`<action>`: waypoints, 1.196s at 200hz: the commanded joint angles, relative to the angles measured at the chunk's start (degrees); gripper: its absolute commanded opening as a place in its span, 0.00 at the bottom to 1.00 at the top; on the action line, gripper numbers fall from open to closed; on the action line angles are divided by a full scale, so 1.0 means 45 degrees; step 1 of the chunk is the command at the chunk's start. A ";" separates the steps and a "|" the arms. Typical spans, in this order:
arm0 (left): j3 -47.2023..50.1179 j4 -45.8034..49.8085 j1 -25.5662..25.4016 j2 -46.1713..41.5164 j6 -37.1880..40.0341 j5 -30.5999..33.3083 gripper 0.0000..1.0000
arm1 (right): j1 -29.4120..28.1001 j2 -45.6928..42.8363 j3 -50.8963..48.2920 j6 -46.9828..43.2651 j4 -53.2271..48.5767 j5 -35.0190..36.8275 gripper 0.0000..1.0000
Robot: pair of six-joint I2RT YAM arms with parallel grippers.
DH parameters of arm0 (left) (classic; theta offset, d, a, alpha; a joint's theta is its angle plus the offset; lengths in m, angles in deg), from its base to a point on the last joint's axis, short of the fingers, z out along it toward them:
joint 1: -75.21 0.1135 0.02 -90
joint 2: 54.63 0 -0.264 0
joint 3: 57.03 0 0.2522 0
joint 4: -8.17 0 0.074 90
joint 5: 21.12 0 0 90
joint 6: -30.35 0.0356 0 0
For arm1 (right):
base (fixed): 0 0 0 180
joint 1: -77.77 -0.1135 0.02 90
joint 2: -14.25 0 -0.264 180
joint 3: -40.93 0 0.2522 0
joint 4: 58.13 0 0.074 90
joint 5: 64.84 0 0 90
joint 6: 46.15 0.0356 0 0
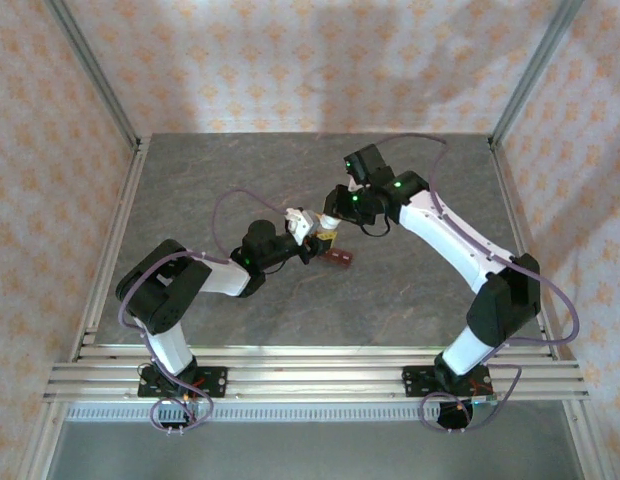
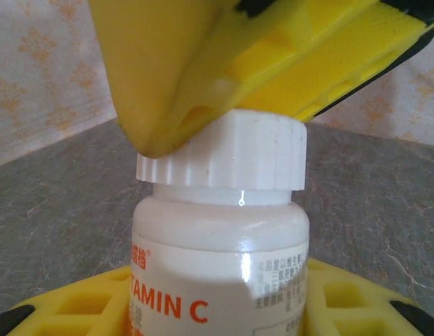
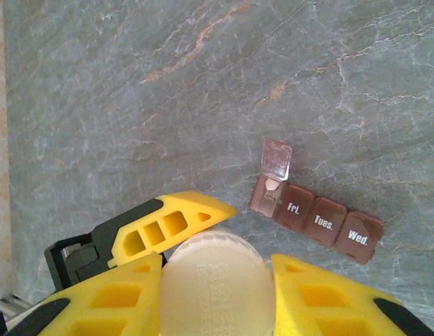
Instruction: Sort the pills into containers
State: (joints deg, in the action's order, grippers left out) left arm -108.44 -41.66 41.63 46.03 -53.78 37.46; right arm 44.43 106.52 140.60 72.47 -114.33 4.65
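A white vitamin C bottle stands upright between my left gripper's yellow fingers, which are shut on its body. From above, my right gripper is part open at the bottle's ribbed white cap. Both grippers meet at mid-table, left and right. The containers are a dark red-brown strip lying on the table just in front of the bottle. Its leftmost lid is flipped open. The pills are hidden; a pale spot in the open compartment is too small to tell.
The grey stone-patterned tabletop is bounded by metal rails on the left and right. Patterned walls enclose the back and sides. The labelled lids "Fri.", "Tues." and "Wed." on the strip are closed.
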 commanded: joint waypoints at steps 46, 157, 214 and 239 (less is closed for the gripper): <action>-0.0131 -0.1888 -0.0115 -0.0494 0.0209 -0.0292 0.00 | -0.0201 0.0490 0.1929 0.0184 -0.0617 0.0483 0.48; -0.0163 -0.1884 -0.0115 -0.0546 0.0217 -0.0565 0.00 | 0.1352 -0.0443 0.2802 -0.5635 -0.1786 -0.1655 0.81; -0.0185 -0.1884 -0.0115 -0.0630 0.0248 -0.0694 0.00 | 0.1347 0.0171 0.2579 -0.7544 -0.2907 -0.3335 0.76; -0.0242 -0.1872 -0.0115 -0.0589 0.0191 -0.0752 0.00 | 0.1352 0.0393 0.2502 -0.7573 -0.2925 -0.3249 0.71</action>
State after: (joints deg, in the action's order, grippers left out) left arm -108.46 -46.56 41.46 45.20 -53.61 35.65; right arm 50.66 106.87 152.78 41.52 -125.45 -8.20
